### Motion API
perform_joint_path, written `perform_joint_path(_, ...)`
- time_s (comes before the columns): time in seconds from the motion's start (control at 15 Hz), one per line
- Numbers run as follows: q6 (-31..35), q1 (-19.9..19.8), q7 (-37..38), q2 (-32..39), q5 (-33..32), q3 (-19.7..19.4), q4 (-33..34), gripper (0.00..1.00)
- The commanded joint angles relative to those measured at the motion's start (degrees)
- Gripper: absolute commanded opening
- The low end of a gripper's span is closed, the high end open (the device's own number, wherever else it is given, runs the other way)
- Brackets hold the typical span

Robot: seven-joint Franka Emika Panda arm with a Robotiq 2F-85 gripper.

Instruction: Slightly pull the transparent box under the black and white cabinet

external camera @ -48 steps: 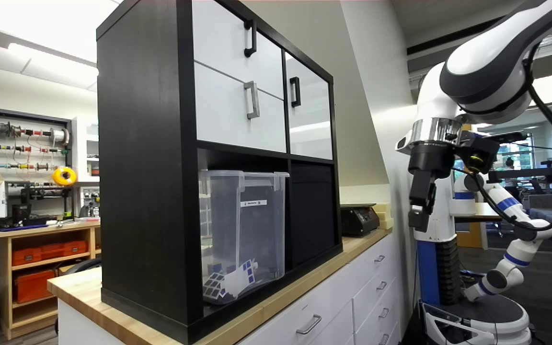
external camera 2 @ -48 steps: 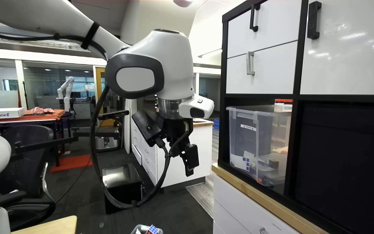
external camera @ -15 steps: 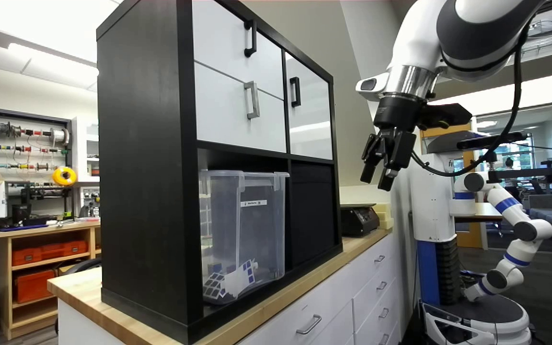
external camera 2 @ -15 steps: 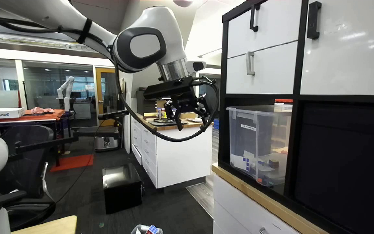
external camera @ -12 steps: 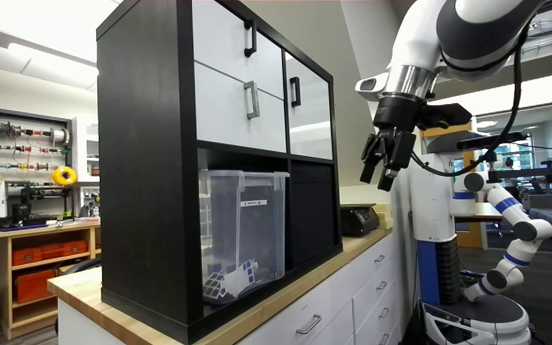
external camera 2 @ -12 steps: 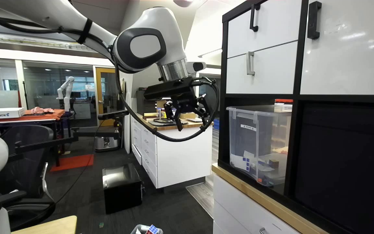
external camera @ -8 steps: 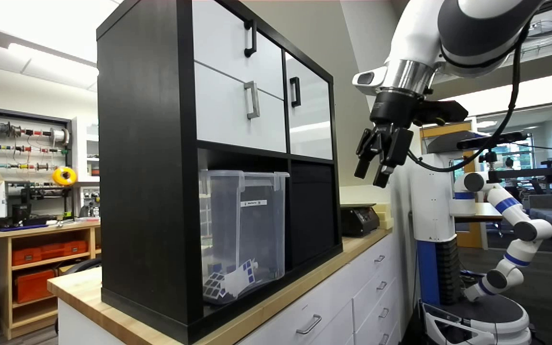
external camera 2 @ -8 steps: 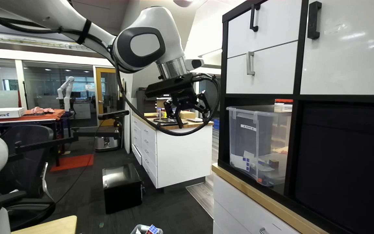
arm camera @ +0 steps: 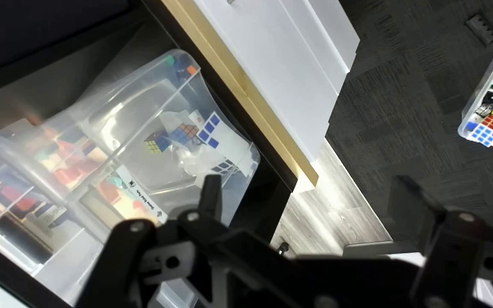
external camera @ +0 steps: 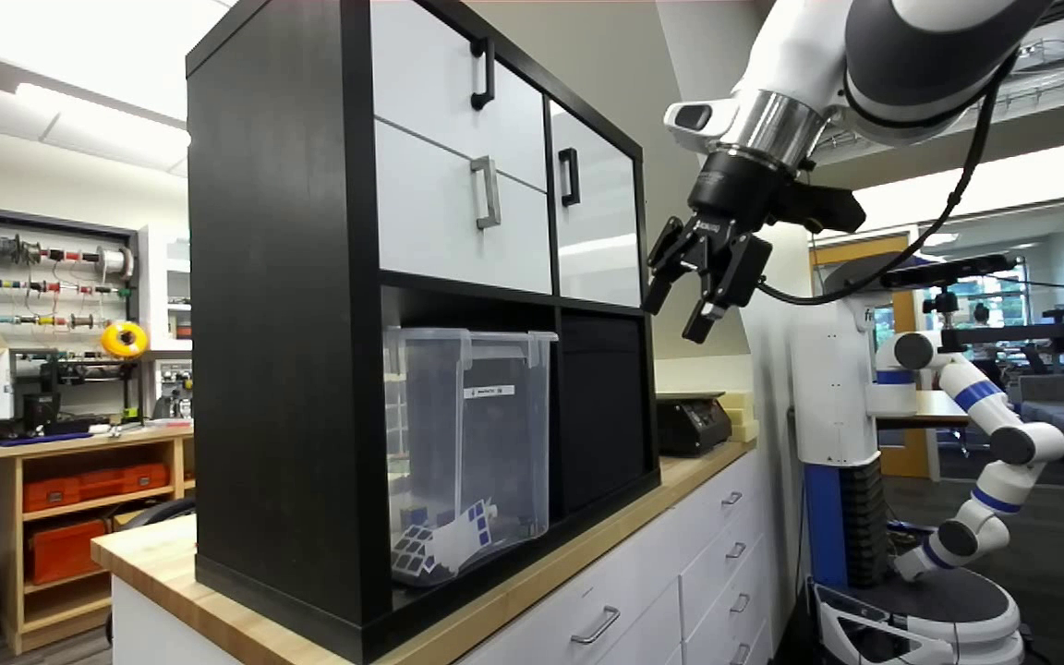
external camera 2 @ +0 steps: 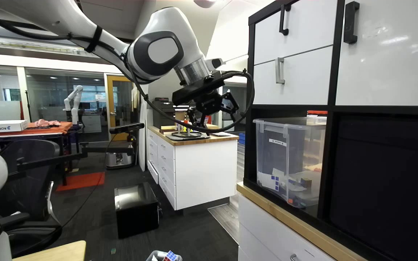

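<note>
"Watching remotely: where's the transparent box [external camera: 500, 453]?"
"Standing upright inside the black and white cabinet [external camera: 269, 323], beneath two white drawers [external camera: 435, 185]. I have the gripper [external camera: 677, 315] spread wide, apart from the box."

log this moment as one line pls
gripper: open, empty; transparent box: in lower row of black and white cabinet; box contact: none; grasp: pending

Transparent box [external camera: 477, 443] upright in black and white cabinet [external camera: 361, 305]

Box: clear plastic, tall, rimmed, white label; in lower compartment below drawer fronts. Near flush with opening, though depth hard to judge. Cabinet: black frame, white fronts closed; standing on wooden tabletop [external camera: 151, 550].
</note>
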Motion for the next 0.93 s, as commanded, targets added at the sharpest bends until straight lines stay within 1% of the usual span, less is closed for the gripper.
perform_joint_path(0.0,4.84,1.22,-3.92,3.36,-0.29,-0.95,1.80,1.00)
perform_joint_path(0.27,9.94,2.32,-7.84,6.81,0.94,-1.21,3.15,1.00)
perform_joint_path(0.47,12.60,2.98,-10.25,9.28,2.03,-1.16,4.82,1.00)
perform_joint_path(0.73,16.28,3.11,-12.49,12.16,2.81,-0.66,7.37,1.00)
perform_joint_path(0.87,18.89,3.78,-13.92,14.01,2.80,-1.02,8.61,1.00)
